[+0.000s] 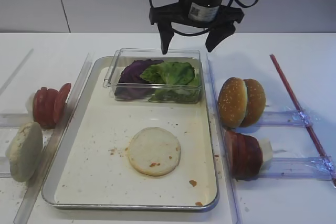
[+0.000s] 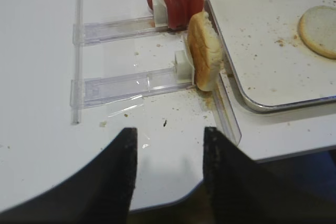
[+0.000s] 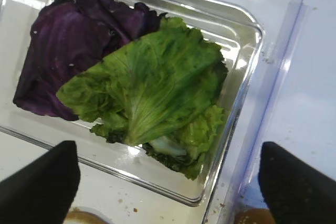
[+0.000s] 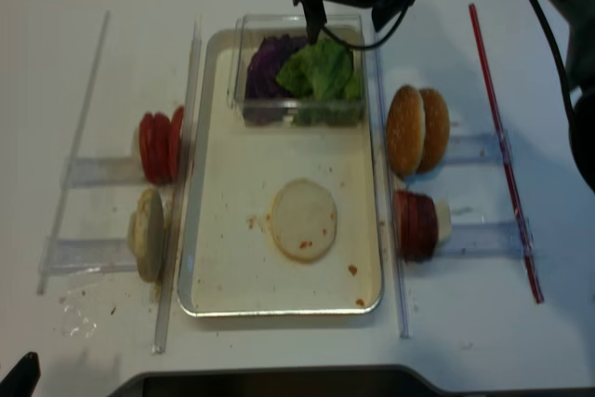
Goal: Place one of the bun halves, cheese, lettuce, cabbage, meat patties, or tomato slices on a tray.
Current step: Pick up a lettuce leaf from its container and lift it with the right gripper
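Your right gripper (image 1: 190, 39) hangs above the far end of the tray (image 1: 68, 179) with its jaws spread wide and nothing between them, poised over the clear box (image 1: 195, 55). In that box the lettuce (image 3: 152, 85) lies partly over the cabbage (image 3: 63, 40), which fills the left side. One pale bun half (image 1: 154, 150) lies flat on the tray floor. Left of the tray, the tomato slices (image 1: 48, 105) and another pale bun (image 1: 24, 150) stand on edge in clear holders; right of it stand the sesame buns (image 1: 240, 101) and the patties (image 1: 243, 154). Your left gripper (image 2: 169, 169) is parked over the bare table (image 2: 37, 103) near its front edge, fingers apart, holding nothing.
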Robot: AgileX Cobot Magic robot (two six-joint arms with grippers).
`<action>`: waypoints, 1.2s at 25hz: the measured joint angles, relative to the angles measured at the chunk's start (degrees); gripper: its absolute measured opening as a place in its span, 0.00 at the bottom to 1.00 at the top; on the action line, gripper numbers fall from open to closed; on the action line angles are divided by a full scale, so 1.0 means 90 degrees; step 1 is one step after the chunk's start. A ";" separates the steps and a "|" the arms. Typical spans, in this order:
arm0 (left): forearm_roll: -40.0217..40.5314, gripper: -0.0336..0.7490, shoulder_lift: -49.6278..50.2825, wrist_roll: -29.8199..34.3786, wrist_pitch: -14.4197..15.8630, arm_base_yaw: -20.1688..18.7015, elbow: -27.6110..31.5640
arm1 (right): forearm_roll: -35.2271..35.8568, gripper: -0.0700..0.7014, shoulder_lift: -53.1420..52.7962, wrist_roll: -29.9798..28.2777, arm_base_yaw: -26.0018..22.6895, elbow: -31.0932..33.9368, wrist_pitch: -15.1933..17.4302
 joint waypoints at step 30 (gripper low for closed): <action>0.0000 0.41 0.0000 0.0000 0.0000 0.0000 0.0000 | 0.0158 0.99 0.0942 0.0029 0.0076 -0.0119 -0.0795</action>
